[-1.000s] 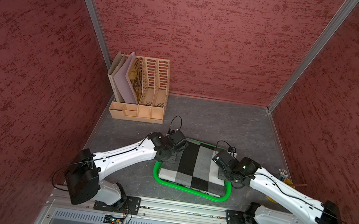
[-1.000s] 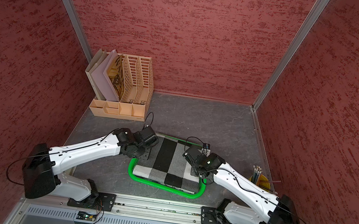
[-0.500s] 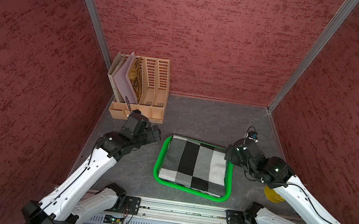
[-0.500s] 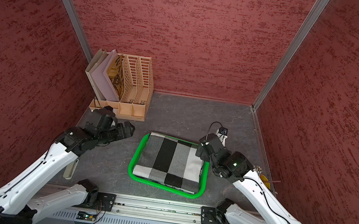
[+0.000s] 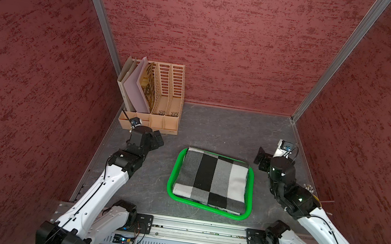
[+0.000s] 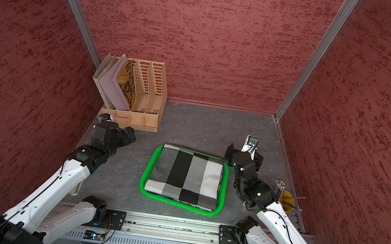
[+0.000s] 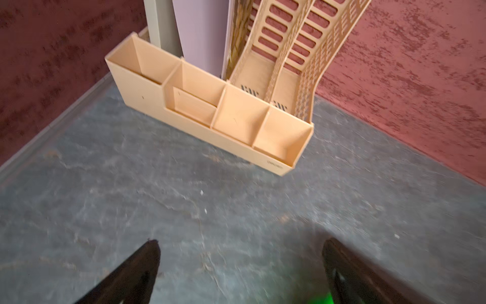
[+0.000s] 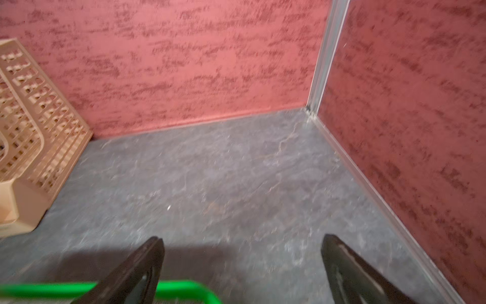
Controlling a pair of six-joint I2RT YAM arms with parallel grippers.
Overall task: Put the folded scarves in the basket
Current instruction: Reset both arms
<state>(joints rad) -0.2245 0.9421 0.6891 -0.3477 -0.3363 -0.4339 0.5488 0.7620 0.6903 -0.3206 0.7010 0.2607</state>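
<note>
The folded scarf, checked in black, grey and white, lies flat inside the green basket in both top views. My left gripper hangs to the basket's far left, near the organizer, open and empty. My right gripper hangs off the basket's far right corner, also open and empty. A green rim of the basket shows by one right fingertip. A green blur of the basket shows at the edge of the left wrist view.
A tan slotted file organizer with folders stands in the back left corner. A yellow cup of pencils sits by the right wall behind the right arm. Red walls enclose the grey floor.
Both grippers, a second ago shut at the scarf's left and right sides, have opened, let go and pulled outward and back. The scarf stays in the basket.
</note>
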